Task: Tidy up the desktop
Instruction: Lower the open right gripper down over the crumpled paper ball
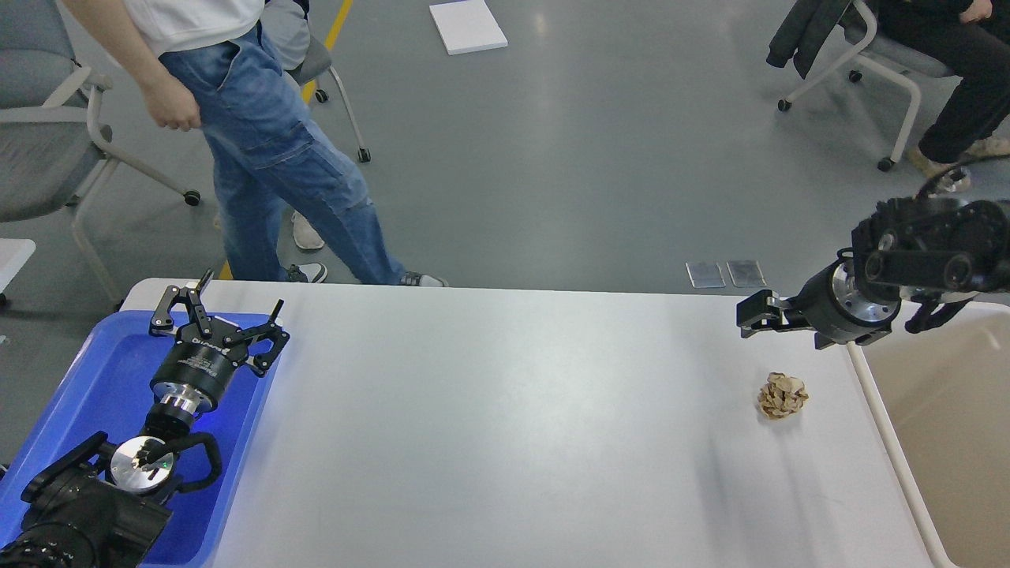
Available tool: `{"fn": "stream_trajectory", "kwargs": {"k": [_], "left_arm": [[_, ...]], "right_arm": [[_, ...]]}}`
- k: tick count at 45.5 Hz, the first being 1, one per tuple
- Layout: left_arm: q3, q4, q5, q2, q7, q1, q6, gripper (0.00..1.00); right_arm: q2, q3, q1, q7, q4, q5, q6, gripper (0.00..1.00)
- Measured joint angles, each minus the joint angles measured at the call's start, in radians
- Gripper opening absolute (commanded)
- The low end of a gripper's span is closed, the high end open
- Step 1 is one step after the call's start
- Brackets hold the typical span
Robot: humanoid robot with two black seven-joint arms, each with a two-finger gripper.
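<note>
The white desktop (505,410) fills the lower part of the head view. A crumpled tan paper ball (783,395) lies on it near the right end. My right gripper (748,315) hangs above the table's far right, just up and left of the ball; it is seen side-on and dark, so its fingers cannot be told apart. My left gripper (221,304) is open and empty, its fingers spread over the far end of the blue tray (95,379).
A beige bin (939,426) stands against the table's right end. A person in jeans (268,150) walks close behind the table's far left edge. Chairs and a seated person are on the floor further back.
</note>
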State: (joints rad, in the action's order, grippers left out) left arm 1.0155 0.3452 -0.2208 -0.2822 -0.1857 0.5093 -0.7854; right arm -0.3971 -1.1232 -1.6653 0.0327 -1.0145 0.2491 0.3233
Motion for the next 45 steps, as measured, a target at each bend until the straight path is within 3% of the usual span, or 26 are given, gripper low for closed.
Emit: {"fn": "stream_trajectory", "kwargs": {"k": [32, 45], "left_arm": [[0.0, -0.001, 0.0, 0.0, -0.001, 0.0, 0.0, 1.0], [0.0, -0.001, 0.0, 0.0, -0.001, 0.0, 0.0, 1.0]], "right_arm": [[0.032, 0.148, 0.402, 0.001, 0.388, 0.161, -0.066, 0.99], [0.046, 0.201, 0.493, 0.001, 0.457, 0.181, -0.094, 0.99]]}}
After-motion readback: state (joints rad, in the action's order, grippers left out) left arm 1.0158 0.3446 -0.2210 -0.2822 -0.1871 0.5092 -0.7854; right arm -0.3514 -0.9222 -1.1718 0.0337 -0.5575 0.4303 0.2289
